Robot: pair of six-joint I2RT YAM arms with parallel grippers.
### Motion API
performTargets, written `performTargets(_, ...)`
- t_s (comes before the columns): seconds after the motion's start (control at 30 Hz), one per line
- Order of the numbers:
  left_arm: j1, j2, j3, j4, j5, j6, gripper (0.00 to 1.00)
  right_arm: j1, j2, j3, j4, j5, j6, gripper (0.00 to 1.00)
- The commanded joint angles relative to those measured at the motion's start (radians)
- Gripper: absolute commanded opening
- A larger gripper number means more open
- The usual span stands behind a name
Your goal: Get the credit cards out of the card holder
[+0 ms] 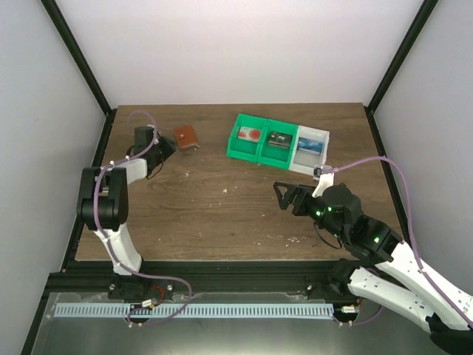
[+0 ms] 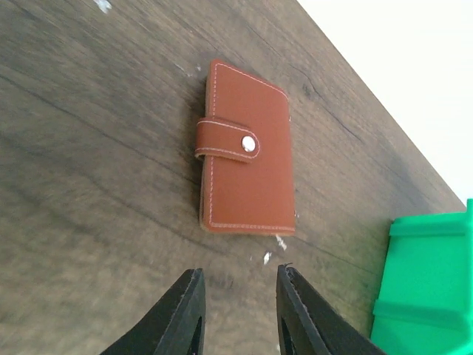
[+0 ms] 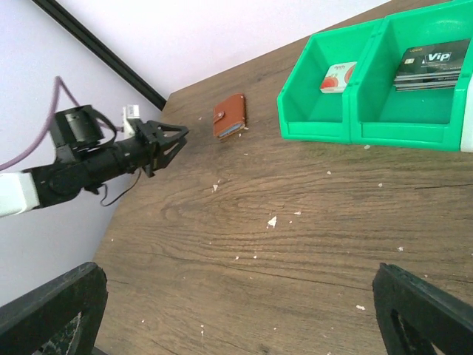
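The card holder point(image 1: 186, 136) point(image 2: 247, 170) point(image 3: 230, 117) is a reddish-brown leather wallet. It lies flat and closed at the back left of the table, its strap snapped shut, so only the edges of the cards inside show. My left gripper point(image 1: 168, 148) point(image 2: 238, 272) point(image 3: 181, 134) hovers just short of it, jaws a narrow gap apart with nothing between them. A white credit card with a red mark point(image 1: 250, 134) point(image 3: 336, 76) lies in the green bin, and a blue card point(image 1: 311, 146) lies in the white bin. My right gripper point(image 1: 284, 196) point(image 3: 238, 274) hangs wide open over mid-table, empty.
A green double bin point(image 1: 240, 151) point(image 3: 318, 122) and a white bin point(image 1: 303, 164) stand at the back centre. Dark cards point(image 1: 278, 139) point(image 3: 432, 63) are stacked in the green bin's second compartment. Small white crumbs dot the wood. Black frame posts run along the table's sides.
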Motion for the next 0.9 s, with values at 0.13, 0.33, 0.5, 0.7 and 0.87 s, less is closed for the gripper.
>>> performTargets(0.13, 0.006, 0.221, 0.125, 0.139, 0.087, -0.077, 0.28, 0.004, 0.005, 0.035, -0.005, -0.01, -0.009, 1.0)
performTargets(0.33, 0.007, 0.294, 0.166, 0.168, 0.118, -0.093, 0.3, 0.005, -0.016, 0.033, -0.035, 0.005, 0.001, 1.0)
performTargets(0.5, 0.007, 0.355, 0.205, 0.154, 0.133, -0.117, 0.3, 0.005, -0.019, 0.042, -0.056, 0.017, 0.017, 1.0)
performTargets(0.7, 0.008, 0.405, 0.247, 0.109, 0.149, -0.121, 0.21, 0.004, -0.029, 0.035, -0.063, 0.018, 0.03, 1.0)
performTargets(0.87, 0.008, 0.387, 0.26, 0.049, 0.118, -0.093, 0.07, 0.005, -0.044, 0.027, -0.074, 0.02, 0.042, 1.0)
